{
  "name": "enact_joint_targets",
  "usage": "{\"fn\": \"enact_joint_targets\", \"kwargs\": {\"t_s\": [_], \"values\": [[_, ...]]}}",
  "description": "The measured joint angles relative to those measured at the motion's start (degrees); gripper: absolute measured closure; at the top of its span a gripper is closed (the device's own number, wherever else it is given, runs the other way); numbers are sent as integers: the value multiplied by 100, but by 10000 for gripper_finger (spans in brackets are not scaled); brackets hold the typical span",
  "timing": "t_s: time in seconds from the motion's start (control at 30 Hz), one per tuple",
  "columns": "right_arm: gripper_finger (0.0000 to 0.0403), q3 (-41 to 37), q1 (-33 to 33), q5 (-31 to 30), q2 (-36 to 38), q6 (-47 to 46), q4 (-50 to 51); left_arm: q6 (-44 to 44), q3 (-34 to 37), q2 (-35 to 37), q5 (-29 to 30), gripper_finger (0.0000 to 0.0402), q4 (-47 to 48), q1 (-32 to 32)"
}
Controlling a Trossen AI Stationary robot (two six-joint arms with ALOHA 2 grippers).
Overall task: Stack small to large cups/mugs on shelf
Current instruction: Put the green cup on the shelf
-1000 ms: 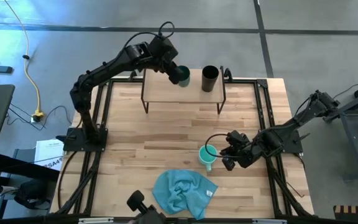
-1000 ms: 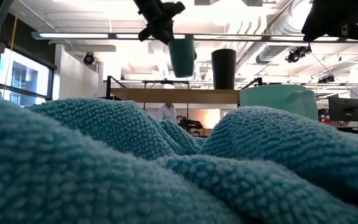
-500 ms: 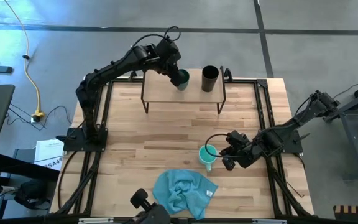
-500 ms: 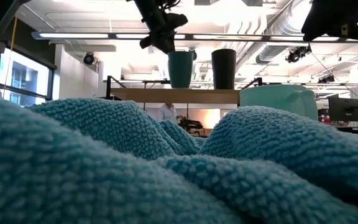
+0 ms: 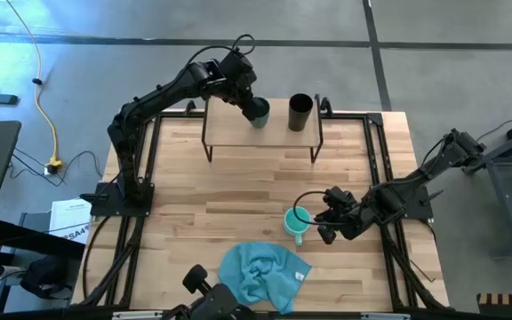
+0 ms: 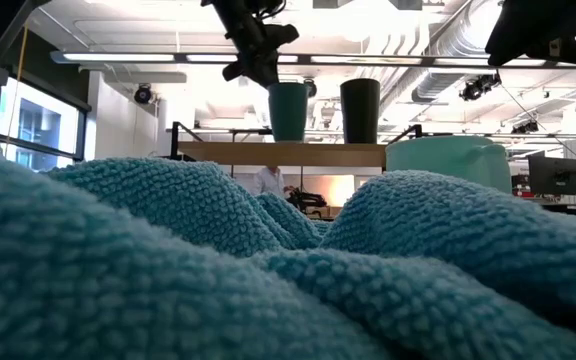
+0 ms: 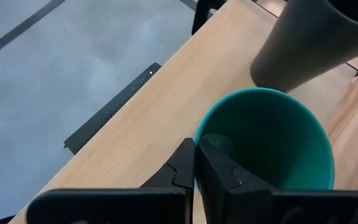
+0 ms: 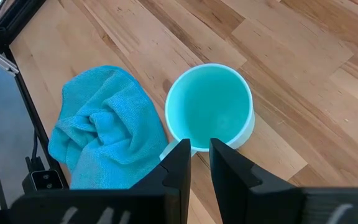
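The dark teal cup [image 5: 258, 111] stands upright on the shelf [image 5: 238, 133], just left of the tall black cup [image 5: 300, 112] that also stands there. My left gripper [image 7: 194, 158] is shut on the teal cup's rim, reaching in from the shelf's far left. The light turquoise mug [image 5: 296, 220] stands upright on the table toward its right near part. My right gripper [image 8: 197, 152] hovers above and to the right of the mug, its fingers closed to a narrow gap. My left gripper pinches the teal cup's rim [image 7: 197, 134] on its far-left side, one finger inside the cup [image 7: 225, 171] and one outside [image 7: 178, 171]. The fingers slant down from the far left. The cup stands upright with its base on the shelf board [image 6: 288, 141]. My right gripper is slightly open and holds nothing, slanting down from the table's right. It touches no part of the mug. The mug stands upright on the table.
A crumpled blue cloth [image 5: 260, 271] lies at the table's near edge, left of the mug, and fills the foreground of the low view [image 6: 268, 270]. Bare tabletop [image 5: 238, 191] lies between the shelf and the mug.
My left gripper has moved down and slightly toward the black cup with the teal cup. The cup hung clear above the shelf and somewhat tilted; it now stands upright with its base on the shelf beside the black cup. The gripper has stayed shut on its rim.
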State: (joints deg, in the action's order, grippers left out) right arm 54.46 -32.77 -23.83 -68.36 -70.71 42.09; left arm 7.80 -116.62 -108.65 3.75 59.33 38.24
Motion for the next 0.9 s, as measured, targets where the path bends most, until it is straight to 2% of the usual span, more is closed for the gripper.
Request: {"fn": "enact_joint_targets", "kwargs": {"t_s": [0.33, 0.9], "values": [[353, 0, 7, 0, 0, 2, 0, 67, 2, -4, -254, 402, 13, 47], [353, -2, 7, 0, 0, -42, -11, 102, 7, -34, -208, 402, 33, 51]]}}
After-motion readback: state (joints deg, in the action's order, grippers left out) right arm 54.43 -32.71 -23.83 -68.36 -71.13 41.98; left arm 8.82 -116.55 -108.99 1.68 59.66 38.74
